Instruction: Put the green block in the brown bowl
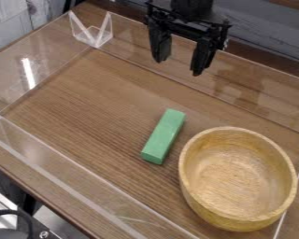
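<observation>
Block, long axis: the green block (163,136) lies flat on the bench (83,103), its long axis running from the lower left to the upper right of the view, closer to upright than to level.
Block, position: left of the bowl (237,178), just beside its upper left rim and apart from it, on bare wood.
Bowl: round, tan, mouth upward, standing at the lower right of the view; its inside shows no block.
Claw: the black claw (182,58) hangs above the far part of the bench, its two fingers spread wide, with nothing between them.
Between claw and block: open wood, with nothing standing in the way.
Far left: a white, open-framed object (91,31) stands near the far edge, well apart from block and bowl.
Lower left corner: a black cable (15,220) curves beside the bench.
</observation>
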{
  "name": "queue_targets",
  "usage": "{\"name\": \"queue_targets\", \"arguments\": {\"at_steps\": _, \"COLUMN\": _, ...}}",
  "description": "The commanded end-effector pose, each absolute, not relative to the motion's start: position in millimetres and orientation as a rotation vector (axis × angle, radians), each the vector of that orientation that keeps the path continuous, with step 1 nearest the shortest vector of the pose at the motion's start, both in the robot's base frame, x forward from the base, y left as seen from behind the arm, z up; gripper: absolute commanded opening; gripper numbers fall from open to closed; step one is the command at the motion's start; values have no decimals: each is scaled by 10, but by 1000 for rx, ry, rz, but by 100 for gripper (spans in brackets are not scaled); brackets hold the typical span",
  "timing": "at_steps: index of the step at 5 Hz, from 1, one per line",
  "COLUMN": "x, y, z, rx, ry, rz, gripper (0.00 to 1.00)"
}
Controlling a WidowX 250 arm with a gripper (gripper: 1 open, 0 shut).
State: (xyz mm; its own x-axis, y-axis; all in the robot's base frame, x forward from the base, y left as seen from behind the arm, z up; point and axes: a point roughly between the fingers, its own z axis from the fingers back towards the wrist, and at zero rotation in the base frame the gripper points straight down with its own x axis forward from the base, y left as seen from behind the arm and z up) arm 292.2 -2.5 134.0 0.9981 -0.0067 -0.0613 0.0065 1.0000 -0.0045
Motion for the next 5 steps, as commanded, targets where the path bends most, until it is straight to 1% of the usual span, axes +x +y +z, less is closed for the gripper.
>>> {"name": "queue_targets", "arguments": {"at_steps": 1, "x": 2829, "y": 15, "z": 1187, "rx": -9, "ry": 59, "rz": -16, "gripper": 100}}
{"name": "queue_targets", "arguments": {"at_steps": 2, "x": 2653, "y": 36, "z": 970, "rx": -16, "ry": 59, "rz": -32, "gripper": 100}}
{"name": "queue_targets", "arguments": {"at_steps": 3, "x": 2559, "y": 27, "z": 886, "rx": -26, "ry": 8, "rz": -49, "gripper": 100}}
{"name": "queue_targets", "arguments": {"at_steps": 5, "x": 2510, "y": -3, "z": 755, "rx": -46, "ry": -19, "rz": -71, "gripper": 100}}
